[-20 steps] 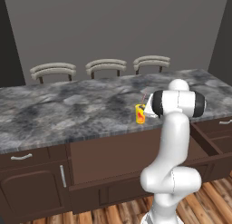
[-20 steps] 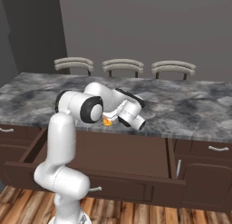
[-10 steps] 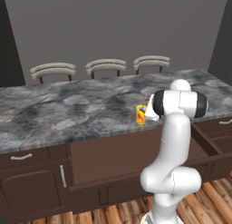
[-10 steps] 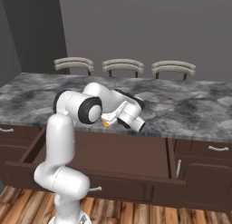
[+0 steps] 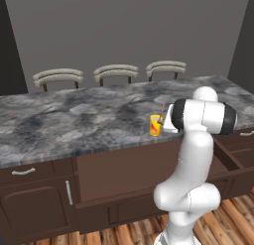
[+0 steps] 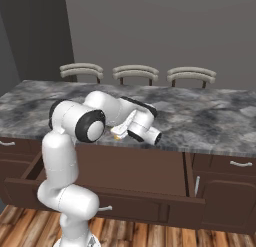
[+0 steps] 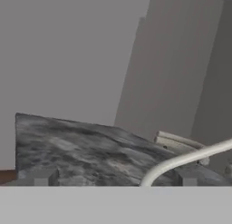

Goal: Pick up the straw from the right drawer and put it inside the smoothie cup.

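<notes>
Change: little is moving since a second ago; jaws are spreading slightly wider.
Pincer (image 7: pixel 113 180): standing open, gripping nothing.
Smoothie cup (image 5: pixel 156 125): sitting near the counter's (image 5: pixel 74 120) front edge.
Straw (image 5: pixel 161 110): appearing to stand in the cup; light, thin, likely slippery, so pinching mid-length suits.
</notes>
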Controlling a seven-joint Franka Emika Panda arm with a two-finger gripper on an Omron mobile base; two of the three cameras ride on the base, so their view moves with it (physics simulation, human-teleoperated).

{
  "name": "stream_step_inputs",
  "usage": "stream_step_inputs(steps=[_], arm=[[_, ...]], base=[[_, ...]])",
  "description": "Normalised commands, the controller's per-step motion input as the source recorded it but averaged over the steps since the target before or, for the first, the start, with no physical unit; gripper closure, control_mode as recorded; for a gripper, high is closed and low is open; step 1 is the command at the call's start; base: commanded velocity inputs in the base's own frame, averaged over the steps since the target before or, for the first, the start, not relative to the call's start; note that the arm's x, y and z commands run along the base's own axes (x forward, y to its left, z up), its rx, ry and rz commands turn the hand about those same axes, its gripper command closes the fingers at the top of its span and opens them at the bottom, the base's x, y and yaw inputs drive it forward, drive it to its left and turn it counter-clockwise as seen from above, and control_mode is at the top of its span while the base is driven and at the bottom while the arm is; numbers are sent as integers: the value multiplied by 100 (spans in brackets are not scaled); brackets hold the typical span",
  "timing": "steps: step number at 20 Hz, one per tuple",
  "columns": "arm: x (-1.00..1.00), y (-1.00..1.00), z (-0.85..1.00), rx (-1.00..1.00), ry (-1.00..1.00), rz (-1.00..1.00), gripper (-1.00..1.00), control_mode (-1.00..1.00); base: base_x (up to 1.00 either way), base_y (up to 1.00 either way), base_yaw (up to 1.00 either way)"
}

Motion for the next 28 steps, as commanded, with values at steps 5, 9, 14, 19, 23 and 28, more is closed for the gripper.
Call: stream_step_inputs(steps=[5,9,14,19,23,28], arm=[[-21,0,34,-12,20,-9,-100,-100],[-19,0,18,-13,23,-12,-100,-100],[-22,0,0,-15,25,-16,-100,-100],[-25,0,2,-10,24,-19,-100,-100],[-42,0,25,0,19,-21,-100,-100],[-58,0,29,0,23,-20,-100,-100]], base=[[0,0,0],[0,0,0],[0,0,0],[0,0,0],[0,0,0],[0,0,0]])
